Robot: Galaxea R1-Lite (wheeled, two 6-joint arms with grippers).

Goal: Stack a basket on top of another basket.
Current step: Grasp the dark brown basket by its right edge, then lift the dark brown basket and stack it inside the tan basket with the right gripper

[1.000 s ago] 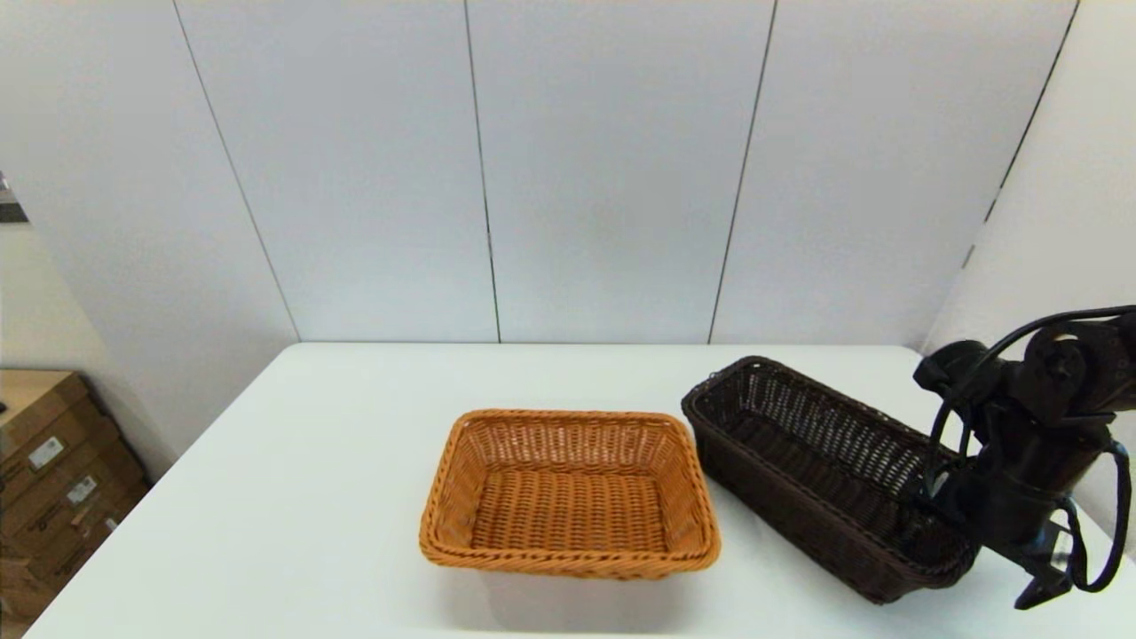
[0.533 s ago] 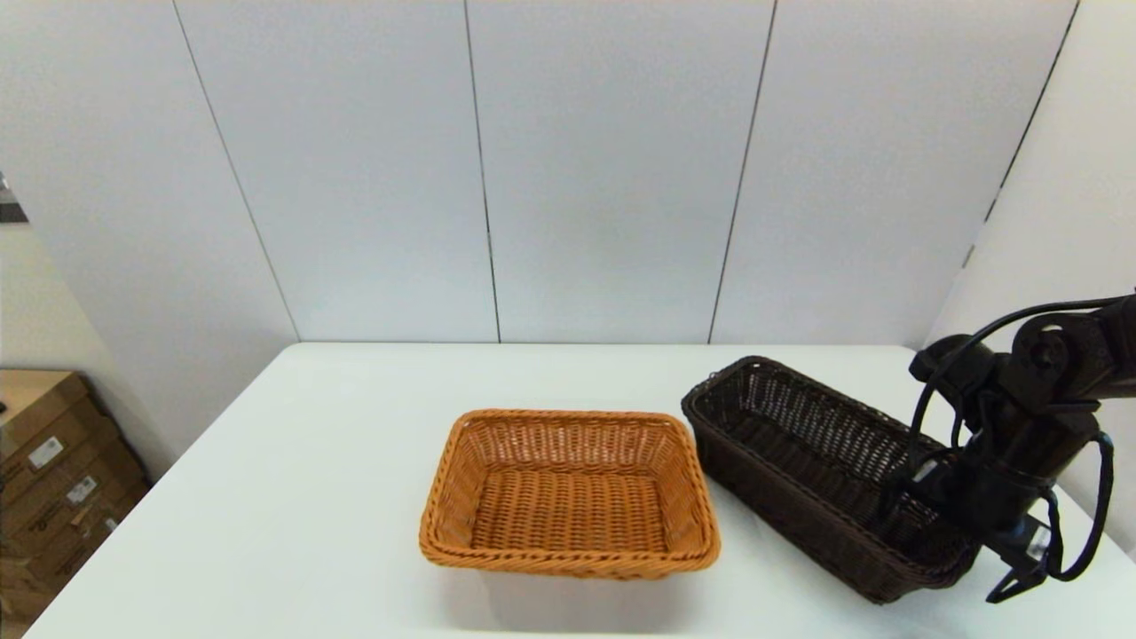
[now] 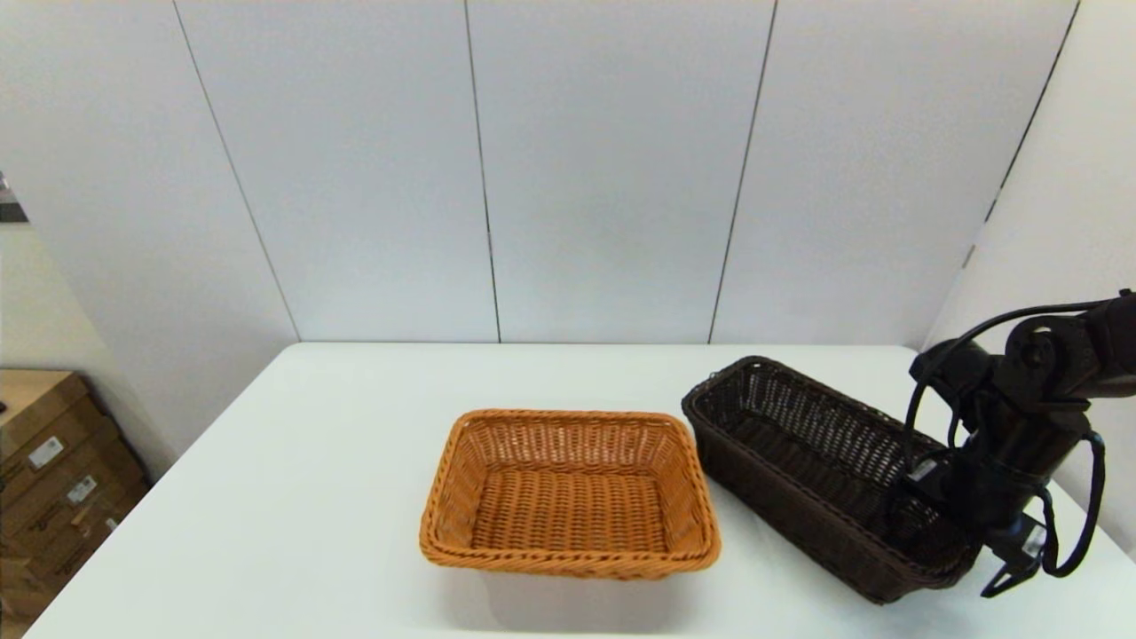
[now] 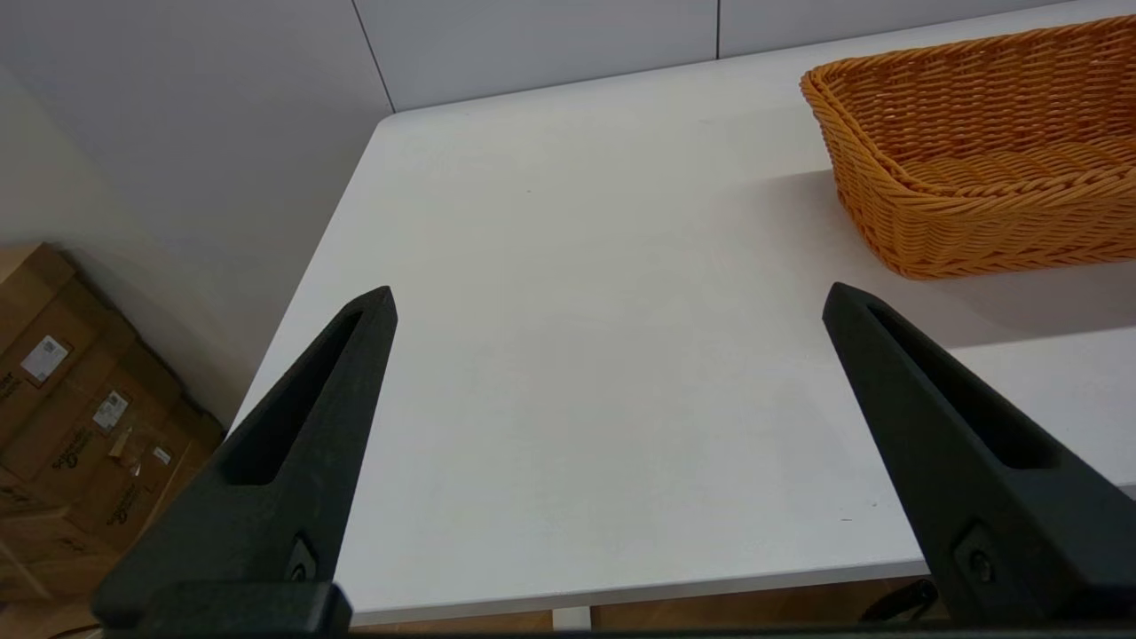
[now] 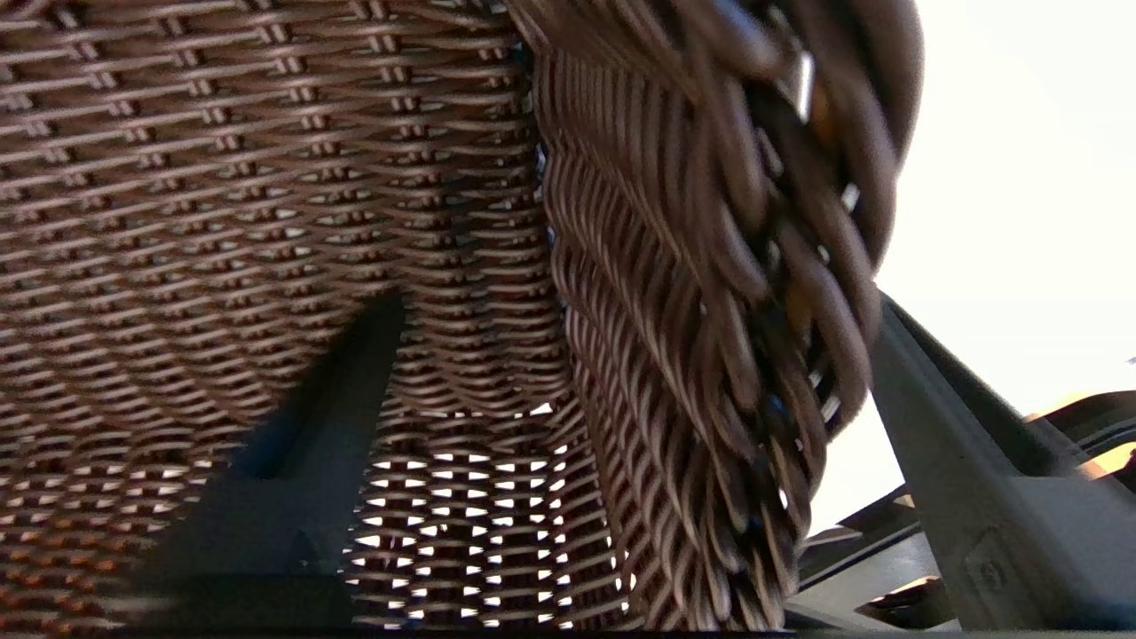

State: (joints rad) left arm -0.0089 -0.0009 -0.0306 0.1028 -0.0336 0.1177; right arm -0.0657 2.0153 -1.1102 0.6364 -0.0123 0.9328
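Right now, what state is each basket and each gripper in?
dark brown basket: on the table, beside the other, not stacked.
orange-tan basket: upright, empty.
right gripper: open, straddling the dark basket's near end wall, one finger inside, one outside.
left gripper: open, over bare table.

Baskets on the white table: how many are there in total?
2. The orange-tan basket sits near the table's middle; the dark brown basket lies to its right, with the right gripper straddling its near end wall. None looks hidden.
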